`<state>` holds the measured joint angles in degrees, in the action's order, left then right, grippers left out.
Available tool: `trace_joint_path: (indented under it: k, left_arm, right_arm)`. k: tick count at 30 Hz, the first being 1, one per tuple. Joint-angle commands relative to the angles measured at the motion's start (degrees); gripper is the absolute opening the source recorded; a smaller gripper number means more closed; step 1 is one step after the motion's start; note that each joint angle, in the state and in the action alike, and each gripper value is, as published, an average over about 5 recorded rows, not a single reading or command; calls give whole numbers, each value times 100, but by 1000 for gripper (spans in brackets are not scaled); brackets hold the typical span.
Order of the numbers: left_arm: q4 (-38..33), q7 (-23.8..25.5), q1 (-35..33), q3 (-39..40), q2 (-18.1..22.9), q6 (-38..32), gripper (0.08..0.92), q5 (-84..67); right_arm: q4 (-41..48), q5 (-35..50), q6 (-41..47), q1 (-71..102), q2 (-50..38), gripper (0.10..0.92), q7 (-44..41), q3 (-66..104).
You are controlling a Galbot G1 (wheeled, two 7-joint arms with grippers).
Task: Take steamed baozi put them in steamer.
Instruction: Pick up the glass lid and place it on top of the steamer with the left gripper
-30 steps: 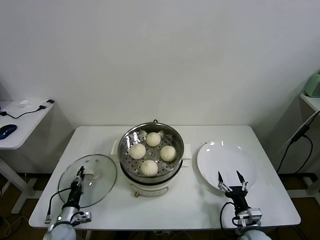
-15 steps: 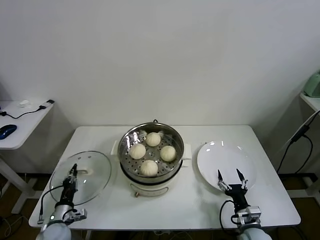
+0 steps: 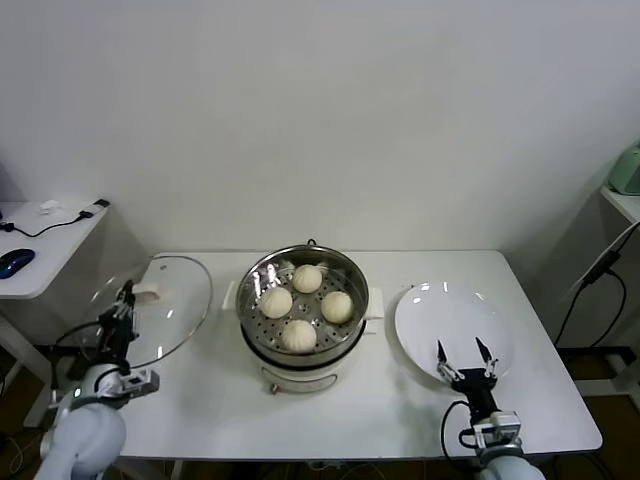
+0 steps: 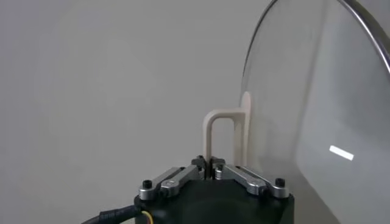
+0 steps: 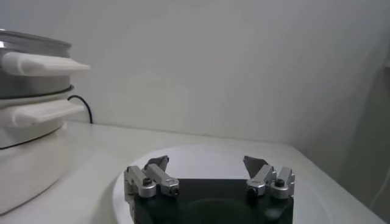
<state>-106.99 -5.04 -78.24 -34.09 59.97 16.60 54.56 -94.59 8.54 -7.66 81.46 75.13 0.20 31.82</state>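
- My left gripper (image 4: 210,163) is clamped on the thin white handle (image 4: 220,131) of the glass lid (image 3: 155,310), which hangs tilted off the table's (image 3: 400,400) left edge; I judge it could swing or slip.
- All four buns (image 3: 307,278) sit in the steamer (image 3: 303,300) at centre.
- My right gripper (image 3: 462,360) waits with jaws apart, holding nothing, over the near edge of the bare plate (image 3: 450,325).
- Lowering the lid off-centre could clip the steamer's rim.

The steamer (image 3: 303,312), a round shiny steel pot on a white base with side handles, stands open and upright. Four steamed baozi (image 3: 298,335), smooth cream-white buns, sit apart in a diamond on the steamer's perforated tray.
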Motion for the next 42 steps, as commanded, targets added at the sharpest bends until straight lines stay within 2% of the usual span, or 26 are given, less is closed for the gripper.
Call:
trace_joint_path:
  k: [1, 8, 13, 18, 23, 29, 42]
  left_arm:
    - [-1336, 966, 679, 938, -240, 1248, 138, -19]
    - [-1598, 1733, 1773, 2638, 182, 2448, 138, 795]
    - [-1363, 2088, 2196, 3447, 791, 2736, 138, 1610]
    - [-958, 2155, 2366, 4015, 1426, 2821, 138, 2063]
    - [-525, 2080, 2388, 4242, 1920, 2836, 138, 2281]
    - [-140, 1975, 2334, 4327, 2283, 2819, 138, 2508]
    - [168, 1901, 2186, 4086, 2293, 2643, 138, 3146]
  right_arm:
    - [-201, -252, 68, 63, 12, 823, 45, -59]
    - [-174, -321, -55, 77, 75, 823, 26, -106]
    - [-57, -355, -274, 64, 149, 823, 6, -108]
    - [-8, -436, -427, 72, 242, 823, 8, -90]
    - [2, -461, -539, 127, 272, 823, 44, -48]
    - [33, -451, -652, 110, 296, 823, 134, -3]
    - [104, -481, -829, 2, 359, 822, 296, 37]
